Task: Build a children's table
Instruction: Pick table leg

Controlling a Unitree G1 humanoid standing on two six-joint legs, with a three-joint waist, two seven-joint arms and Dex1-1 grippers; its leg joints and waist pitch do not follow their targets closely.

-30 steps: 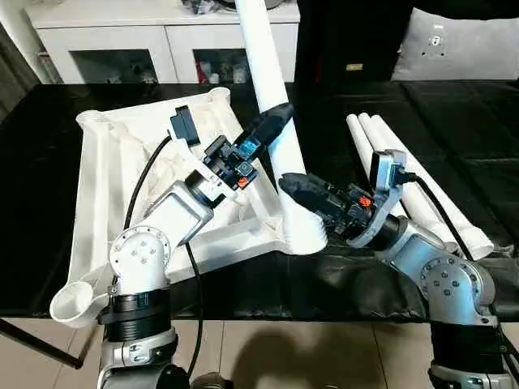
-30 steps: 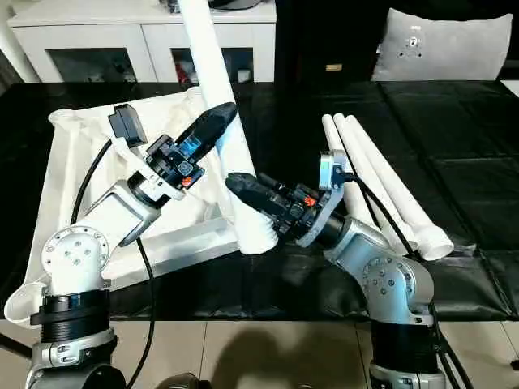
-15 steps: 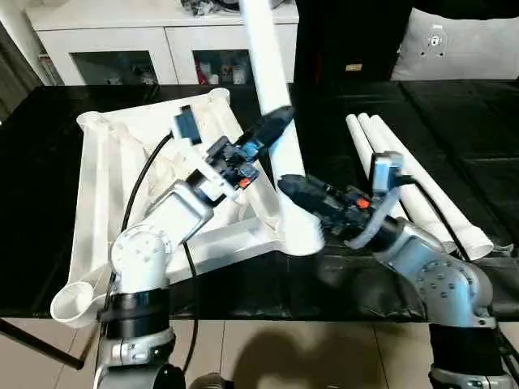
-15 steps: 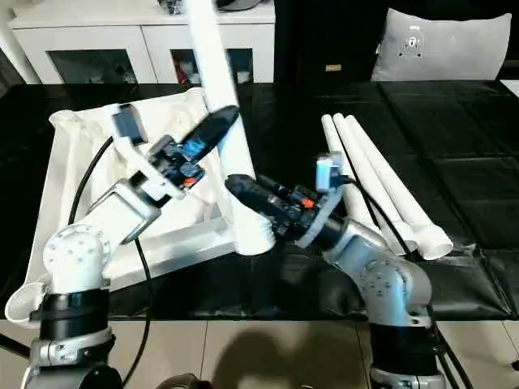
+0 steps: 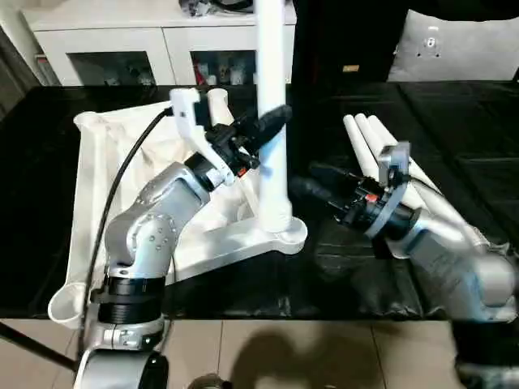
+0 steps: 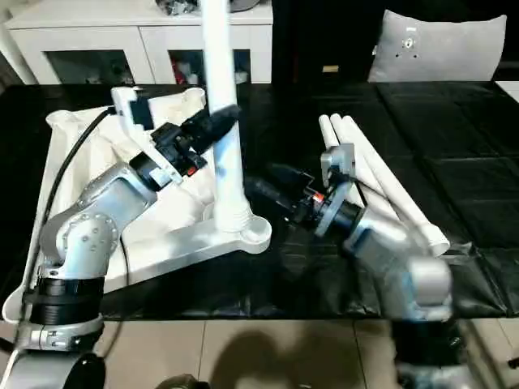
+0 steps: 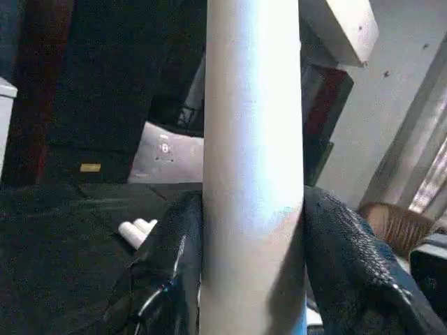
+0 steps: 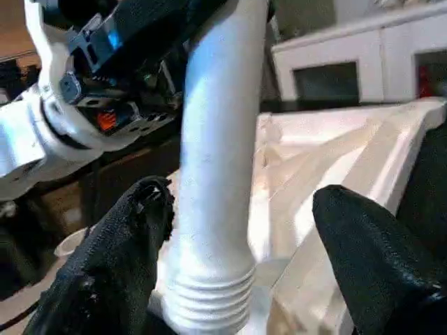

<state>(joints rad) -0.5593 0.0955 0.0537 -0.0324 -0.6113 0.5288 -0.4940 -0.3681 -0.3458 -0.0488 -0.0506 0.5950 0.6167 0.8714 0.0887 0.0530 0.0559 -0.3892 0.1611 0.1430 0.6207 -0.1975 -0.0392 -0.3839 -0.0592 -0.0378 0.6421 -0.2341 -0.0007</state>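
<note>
**First leg upright in its socket, right pincer let go**

Since a second ago: leg (image 5: pixel 272 121) swung from a lean to standing straight; right pincer (image 5: pixel 312 182) drawn off it and spread wide.

Left pincer (image 5: pixel 272 120) clamped on the leg partway up, a black finger (image 7: pixel 174 258) pressed to each side of the tube. Well below that grip, the leg's ribbed foot (image 8: pixel 209 300) seated in the near corner socket (image 5: pixel 284 235) of the tabletop (image 5: pixel 97 194), though how deep cannot be told. Tabletop lying underside up on the black bench (image 5: pixel 365 275), stretching away behind and beside the left pincer.

Right pincer released, holding nothing, hovering near the leg's lower part but apart from it. Just beyond it, three spare legs (image 5: pixel 381 150) lying side by side on the bench.

By the look of things: one leg of four placed, three sockets still to fill, then the table to be turned over.

Left forearm reaching up and inward across the tabletop, wrist turned so the pincer meets the tube from the side. Right forearm stretched low over the bench, pincer pointing toward the socket.
</note>
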